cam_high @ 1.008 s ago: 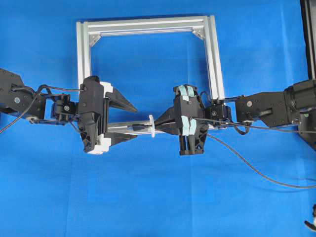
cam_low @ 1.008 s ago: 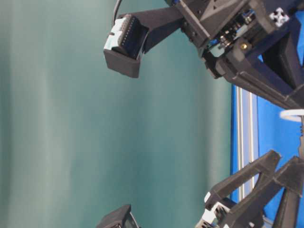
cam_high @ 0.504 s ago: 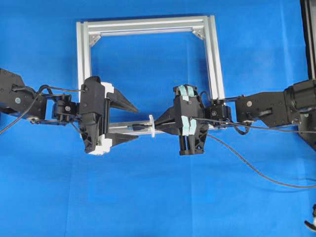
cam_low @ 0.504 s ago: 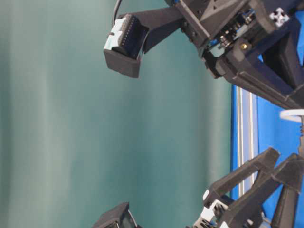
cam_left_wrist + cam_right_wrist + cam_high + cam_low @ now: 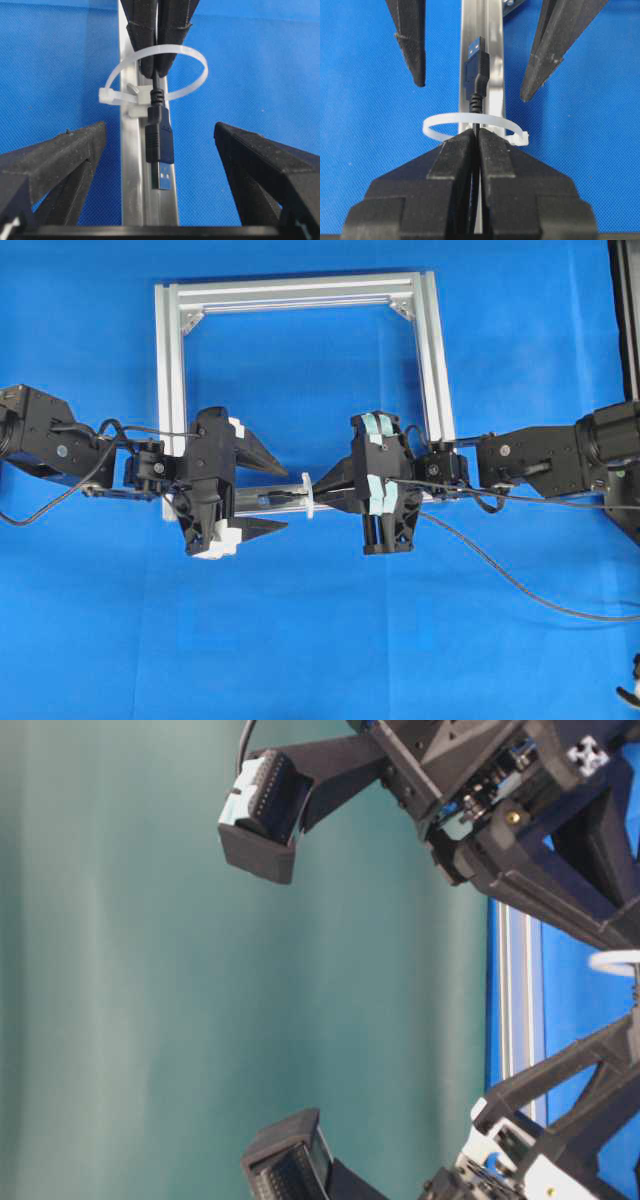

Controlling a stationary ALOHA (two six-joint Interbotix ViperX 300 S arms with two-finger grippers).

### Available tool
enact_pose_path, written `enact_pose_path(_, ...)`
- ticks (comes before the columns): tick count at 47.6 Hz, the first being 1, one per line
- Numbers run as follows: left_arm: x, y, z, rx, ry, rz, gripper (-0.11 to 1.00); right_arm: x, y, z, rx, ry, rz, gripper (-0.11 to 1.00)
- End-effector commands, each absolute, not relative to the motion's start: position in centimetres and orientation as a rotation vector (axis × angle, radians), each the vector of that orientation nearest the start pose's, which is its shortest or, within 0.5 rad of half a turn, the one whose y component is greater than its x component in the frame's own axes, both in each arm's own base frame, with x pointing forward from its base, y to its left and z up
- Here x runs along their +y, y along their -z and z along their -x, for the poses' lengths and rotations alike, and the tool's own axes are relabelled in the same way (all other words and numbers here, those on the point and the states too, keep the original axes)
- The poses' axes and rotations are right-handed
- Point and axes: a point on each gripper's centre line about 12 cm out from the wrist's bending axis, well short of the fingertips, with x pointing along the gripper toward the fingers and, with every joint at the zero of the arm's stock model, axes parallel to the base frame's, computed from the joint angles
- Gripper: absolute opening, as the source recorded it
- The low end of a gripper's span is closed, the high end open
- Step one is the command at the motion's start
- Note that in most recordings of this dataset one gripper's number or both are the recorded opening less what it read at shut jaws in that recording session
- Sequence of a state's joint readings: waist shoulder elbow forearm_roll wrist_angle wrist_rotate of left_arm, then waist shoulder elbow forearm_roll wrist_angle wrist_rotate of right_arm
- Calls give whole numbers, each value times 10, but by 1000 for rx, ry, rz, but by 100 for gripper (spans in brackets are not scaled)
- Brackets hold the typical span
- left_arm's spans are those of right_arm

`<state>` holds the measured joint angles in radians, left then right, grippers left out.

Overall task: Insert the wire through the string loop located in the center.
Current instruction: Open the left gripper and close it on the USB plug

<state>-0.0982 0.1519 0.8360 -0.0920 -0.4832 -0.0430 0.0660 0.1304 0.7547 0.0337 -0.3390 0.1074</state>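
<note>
Wire (image 5: 160, 135) plug through string loop (image 5: 157, 75), right gripper (image 5: 476, 137) jaws clamping wire, left gripper (image 5: 160, 145) jaws spread clear either side

Looks like a robotics lab bench setup, not anyone's home: a flat bright blue table covering (image 5: 300, 640), a square silver aluminium extrusion frame (image 5: 300, 288) laid on it as a test fixture, and a plain teal-green backdrop (image 5: 200, 970) behind the table.
</note>
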Motion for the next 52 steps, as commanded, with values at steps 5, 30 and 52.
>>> enact_pose_path(5,-33,-117,-377,474,28,86,86,24,-135,-394,509,-18,-114,-2)
enact_pose_path(30,-32,-119,-378,454,27,85,9,24,-135,-394,509,-18,-114,-2)
enact_pose_path(52,-31,-119,-378,456,24,86,9,26,-135,-394,512,-25,-105,-2)
